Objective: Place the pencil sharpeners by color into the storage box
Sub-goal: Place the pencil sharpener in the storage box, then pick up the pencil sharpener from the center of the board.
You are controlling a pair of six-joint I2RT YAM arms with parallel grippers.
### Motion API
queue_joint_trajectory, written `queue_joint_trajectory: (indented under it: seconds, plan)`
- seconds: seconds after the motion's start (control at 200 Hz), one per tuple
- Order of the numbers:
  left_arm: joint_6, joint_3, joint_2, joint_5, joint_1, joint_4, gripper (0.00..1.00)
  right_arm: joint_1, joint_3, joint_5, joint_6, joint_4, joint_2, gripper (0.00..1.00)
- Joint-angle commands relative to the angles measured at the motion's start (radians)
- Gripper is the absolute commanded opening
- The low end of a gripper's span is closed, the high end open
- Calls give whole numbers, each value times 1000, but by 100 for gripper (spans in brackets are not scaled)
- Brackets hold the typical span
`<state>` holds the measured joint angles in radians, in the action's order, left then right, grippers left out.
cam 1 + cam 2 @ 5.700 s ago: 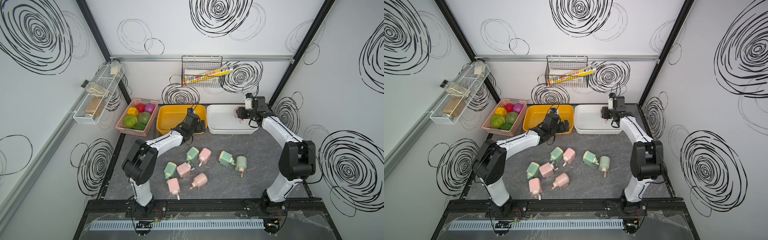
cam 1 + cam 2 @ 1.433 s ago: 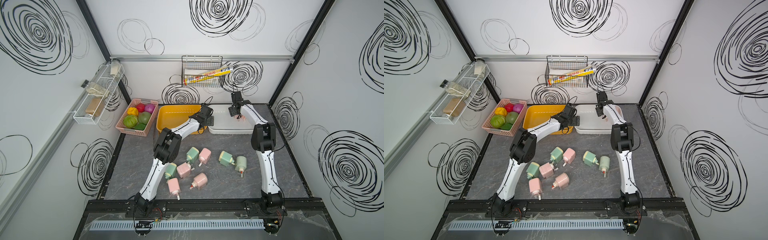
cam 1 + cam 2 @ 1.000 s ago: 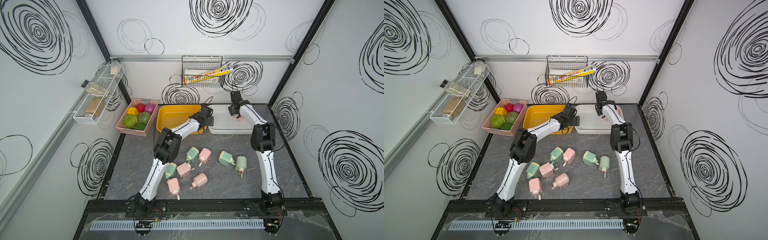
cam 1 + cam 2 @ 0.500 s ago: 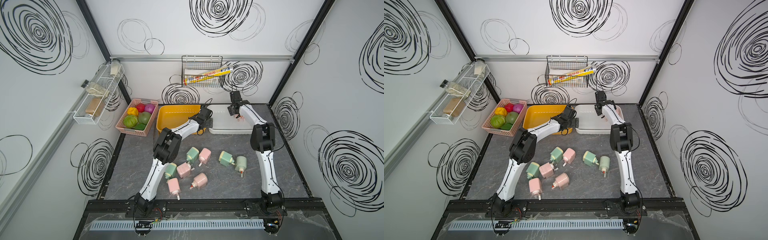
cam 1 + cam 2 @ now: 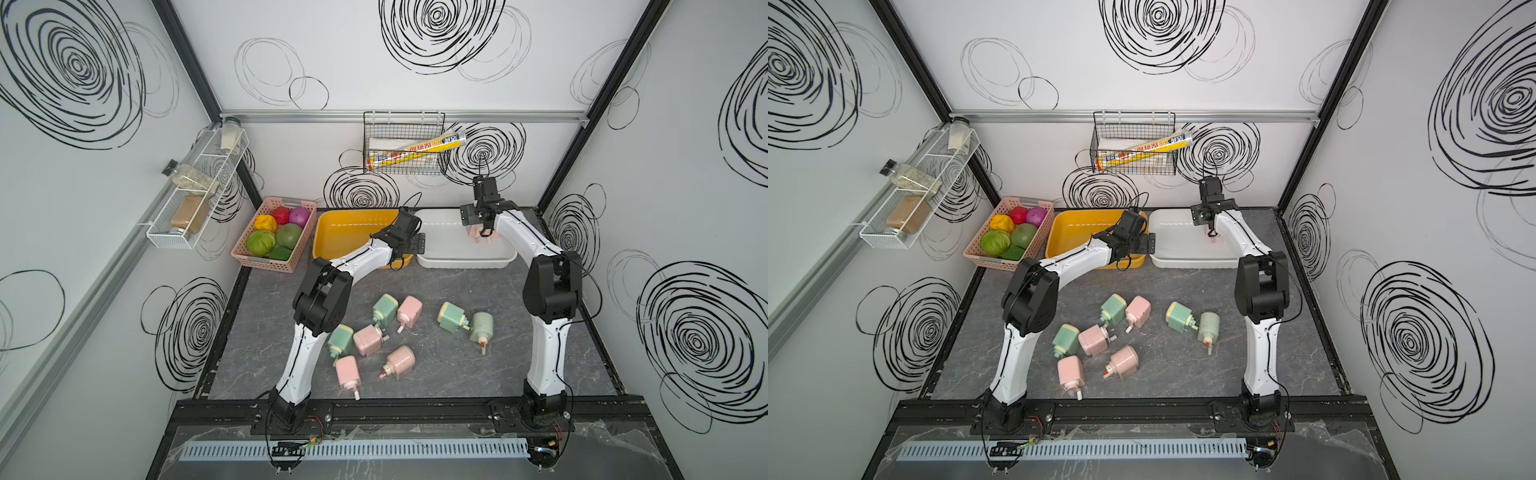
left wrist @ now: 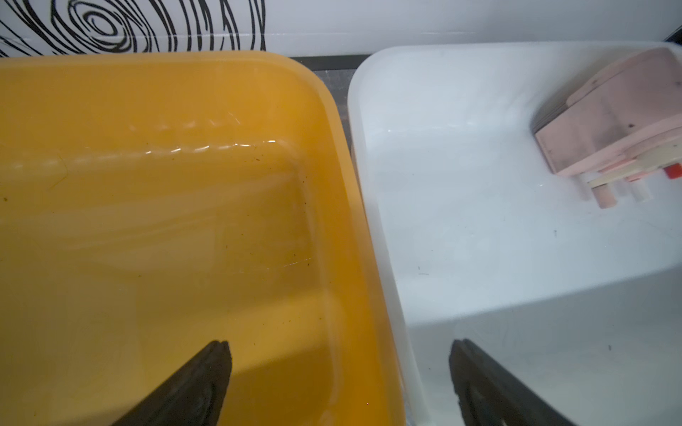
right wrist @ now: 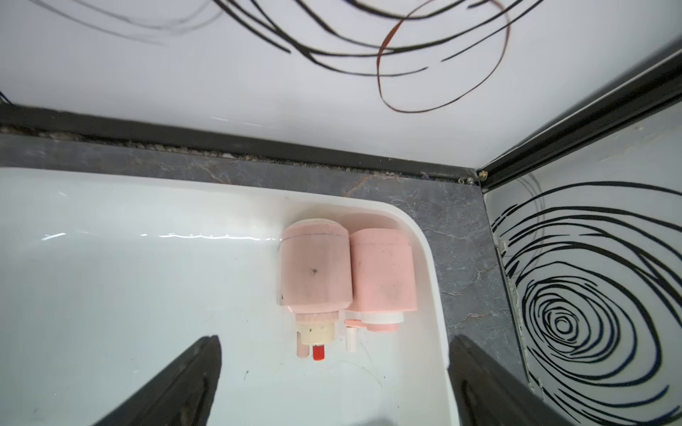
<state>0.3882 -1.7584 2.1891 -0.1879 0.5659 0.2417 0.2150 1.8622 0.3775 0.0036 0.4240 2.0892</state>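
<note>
Left gripper [image 6: 339, 343] and right gripper [image 7: 334, 338] both gape wide, holding nothing.

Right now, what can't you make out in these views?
- Pink sharpeners in white bin: in both top views, right gripper mostly covers them.
- Near corner of yellow bin: in both top views, left arm hides it.
- Same sharpeners, left wrist view: cut off by the picture edge.

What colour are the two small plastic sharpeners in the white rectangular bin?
Both sharpeners are pale pink; the right wrist view shows them best.
</note>
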Motion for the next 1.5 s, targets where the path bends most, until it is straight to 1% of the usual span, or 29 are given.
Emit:
queue_joint_trajectory:
  seconds: [0.0, 0.12, 0.205, 0.34, 0.786, 0.951, 1.026, 1.116, 1.201, 1.261, 1.406, 1.496]
  plan:
    - [-12, 53, -89, 30, 9, -72, 99, 10, -92, 0, 51, -54, -57, 100]
    - [-15, 122, -153, 31, 15, -97, 99, 17, -223, 38, 69, -115, -143, 100]
    - [-10, 182, -197, 40, 18, -119, 99, 9, -336, -17, 88, -183, -227, 100]
    - [-5, 287, -272, 54, 26, -159, 99, -13, -467, -104, 142, -260, -331, 100]
    - [10, 542, -493, 38, 60, -184, 99, -41, -731, -280, 238, -357, -545, 100]
    - [28, 631, -572, 24, 91, -172, 99, -43, -878, -344, 277, -466, -675, 100]
    - [32, 654, -601, 22, 106, -164, 99, -48, -906, -357, 289, -461, -715, 100]
    - [34, 658, -628, 18, 119, -136, 99, -51, -958, -340, 303, -479, -765, 100]
    - [33, 655, -655, -5, 131, -91, 99, -55, -1023, -315, 329, -517, -835, 100]
    - [35, 658, -679, -30, 142, -62, 99, -60, -1056, -335, 334, -528, -879, 100]
    - [35, 655, -724, -64, 170, 19, 99, -59, -1100, -362, 321, -464, -960, 100]
    - [35, 654, -743, -57, 182, 71, 99, -57, -1104, -403, 304, -398, -994, 100]
